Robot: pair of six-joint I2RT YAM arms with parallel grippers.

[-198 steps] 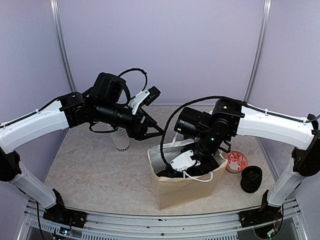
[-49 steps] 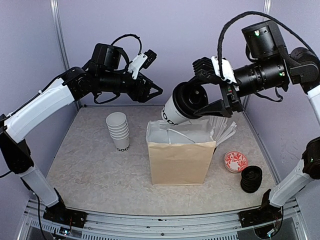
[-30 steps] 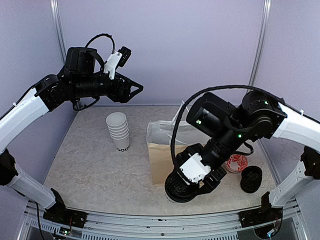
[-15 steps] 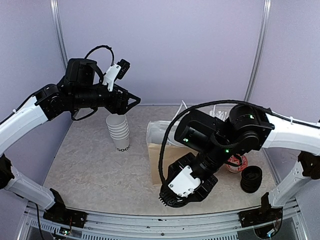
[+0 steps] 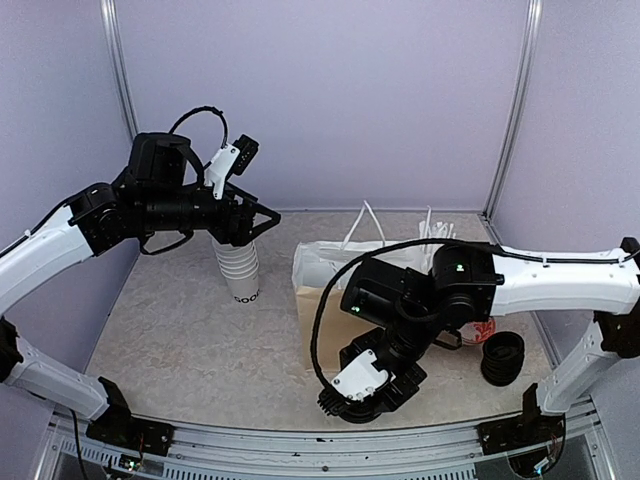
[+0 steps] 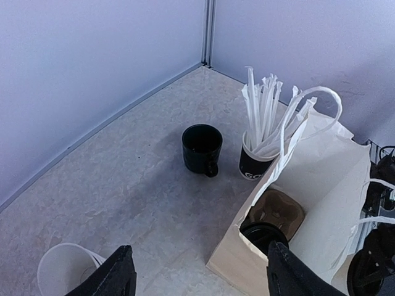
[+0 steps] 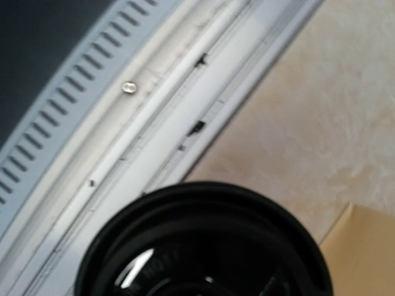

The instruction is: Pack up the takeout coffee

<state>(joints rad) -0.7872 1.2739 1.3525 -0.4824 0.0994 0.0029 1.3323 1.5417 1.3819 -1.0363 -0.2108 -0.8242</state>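
One takeout coffee sits in the brown tray (image 6: 281, 209) inside the paper bag (image 6: 321, 185); only its black lid (image 6: 264, 234) shows. Another is in my right gripper (image 5: 355, 405), which is shut on it low in front of the bag (image 5: 318, 335), by the table's near edge. In the right wrist view its black lid (image 7: 203, 246) fills the lower frame over the metal rail (image 7: 142, 117), and the cup's white body is hidden. My left gripper (image 5: 268, 214) hangs open and empty above the stack of white cups (image 5: 240, 272), its fingertips (image 6: 117, 274) wide apart.
A black mug (image 6: 202, 148) and a black cup of white sticks (image 6: 256, 163) stand behind the bag. A stack of black lids (image 5: 503, 357) and a red patterned disc (image 5: 483, 326) lie to the right. The bag's white handles (image 5: 365, 225) stick up.
My right arm has swung lower and nearer the front rail with the coffee. My left gripper has moved over the stack of cups, still open.
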